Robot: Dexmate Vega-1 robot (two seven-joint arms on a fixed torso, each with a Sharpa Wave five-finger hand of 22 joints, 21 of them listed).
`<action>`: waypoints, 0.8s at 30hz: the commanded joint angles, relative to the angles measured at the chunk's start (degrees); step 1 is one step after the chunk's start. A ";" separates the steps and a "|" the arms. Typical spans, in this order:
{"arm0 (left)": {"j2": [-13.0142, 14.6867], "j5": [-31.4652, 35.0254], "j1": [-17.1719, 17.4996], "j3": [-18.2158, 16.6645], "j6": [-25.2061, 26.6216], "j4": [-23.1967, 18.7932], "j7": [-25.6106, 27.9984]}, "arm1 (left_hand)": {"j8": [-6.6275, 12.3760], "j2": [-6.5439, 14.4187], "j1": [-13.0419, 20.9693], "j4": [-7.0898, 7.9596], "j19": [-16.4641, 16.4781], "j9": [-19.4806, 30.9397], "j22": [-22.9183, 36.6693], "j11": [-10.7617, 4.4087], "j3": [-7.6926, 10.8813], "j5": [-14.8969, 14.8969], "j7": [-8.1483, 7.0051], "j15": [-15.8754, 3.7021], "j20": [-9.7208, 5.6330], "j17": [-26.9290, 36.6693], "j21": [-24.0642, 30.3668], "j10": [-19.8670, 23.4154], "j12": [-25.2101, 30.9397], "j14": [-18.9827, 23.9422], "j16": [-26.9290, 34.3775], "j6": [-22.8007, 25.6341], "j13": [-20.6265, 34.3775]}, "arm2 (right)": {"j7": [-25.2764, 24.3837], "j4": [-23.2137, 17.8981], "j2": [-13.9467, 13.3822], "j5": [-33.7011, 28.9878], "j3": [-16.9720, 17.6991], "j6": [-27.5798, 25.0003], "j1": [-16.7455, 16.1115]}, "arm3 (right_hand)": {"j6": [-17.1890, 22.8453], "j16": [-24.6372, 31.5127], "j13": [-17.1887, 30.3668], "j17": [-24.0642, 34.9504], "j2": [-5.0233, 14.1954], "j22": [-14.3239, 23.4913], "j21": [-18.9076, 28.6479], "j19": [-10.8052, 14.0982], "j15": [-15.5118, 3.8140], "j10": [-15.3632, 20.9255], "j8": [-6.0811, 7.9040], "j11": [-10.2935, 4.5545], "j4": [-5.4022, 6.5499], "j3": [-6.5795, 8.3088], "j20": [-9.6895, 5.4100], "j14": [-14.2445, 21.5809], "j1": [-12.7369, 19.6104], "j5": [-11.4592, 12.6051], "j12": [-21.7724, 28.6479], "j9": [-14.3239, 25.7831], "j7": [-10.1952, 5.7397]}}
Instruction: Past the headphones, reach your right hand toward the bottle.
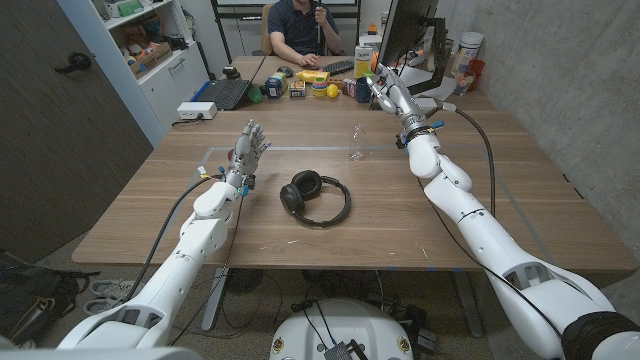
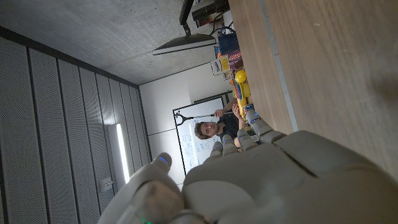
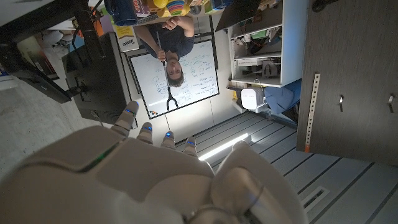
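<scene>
A small clear bottle (image 1: 356,142) stands upright mid-table, just beyond the black headphones (image 1: 315,196). It looks light, slick and easily tipped — best gripped around its middle. The right hand (image 1: 385,92) hovers farther back, fingers spread, holding nothing. The left hand (image 1: 247,150) — fingers apart, empty.

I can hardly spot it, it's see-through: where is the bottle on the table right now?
In the head view the bottle is near the table's middle, beyond the black headphones and toward the robot's right, with the raised right hand farther back.
</scene>
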 commanded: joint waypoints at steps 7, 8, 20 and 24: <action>-0.03 -0.24 0.66 -0.48 0.02 -0.29 0.39 | 0.23 5.64 -0.23 0.15 -0.32 0.33 0.27 0.18 -0.08 0.20 0.22 0.19 0.51 0.28 -0.12 -0.52 0.39 -0.50 0.13 -0.74 0.33 | 0.29 -2.71 -3.37 -14.00 -10.75 -10.90 3.28 | -21.81 0.47 0.22 -0.03 -0.77 0.46 -0.62 -21.60 2.38 -32.34 2.50 1.96 -3.81 2.04 0.56 -28.01 7.08 0.31 -0.20 0.24 -1.81; -0.02 -0.21 0.66 -0.48 0.01 -0.27 0.42 | 0.26 5.65 -0.24 0.16 -0.27 0.33 0.28 0.18 -0.09 0.20 0.21 0.17 0.49 0.28 -0.12 -0.47 0.41 -0.47 0.14 -0.69 0.33 | 1.38 -2.69 -3.41 -13.77 -10.98 -11.03 3.57 | -21.30 0.50 0.24 -0.03 -0.82 0.47 -0.65 -21.38 2.44 -32.32 2.63 1.85 -3.96 2.07 0.56 -27.95 7.33 0.27 -0.19 0.24 -1.96; -0.08 -0.16 0.61 -0.58 -0.07 0.02 0.55 | 0.27 5.57 -0.29 0.16 -0.19 0.33 0.28 0.09 -0.25 0.22 0.22 0.11 0.38 0.30 -0.24 -0.47 0.40 -0.43 0.15 -0.65 0.33 | 8.69 0.85 -3.49 -12.62 -13.48 -11.09 6.63 | -14.70 2.16 -0.01 -0.20 -0.53 0.41 -1.80 -18.76 1.92 -26.55 3.42 -0.14 -5.46 2.98 0.55 -23.16 10.21 -1.17 2.31 -0.11 -2.93; -0.16 -0.12 0.40 -0.54 -0.14 0.36 0.54 | 0.28 5.54 -0.30 0.15 -0.18 0.33 0.28 0.10 -0.29 0.22 0.22 0.14 0.39 0.30 -0.28 -0.49 0.39 -0.46 0.14 -0.64 0.33 | 9.93 1.41 -3.37 -12.87 -13.97 -11.57 7.23 | -12.07 2.82 -0.17 -0.24 -0.75 0.50 -1.61 -16.30 2.41 -24.67 3.61 -0.03 -6.08 3.17 0.52 -20.78 11.18 -1.25 2.69 -0.23 -3.17</action>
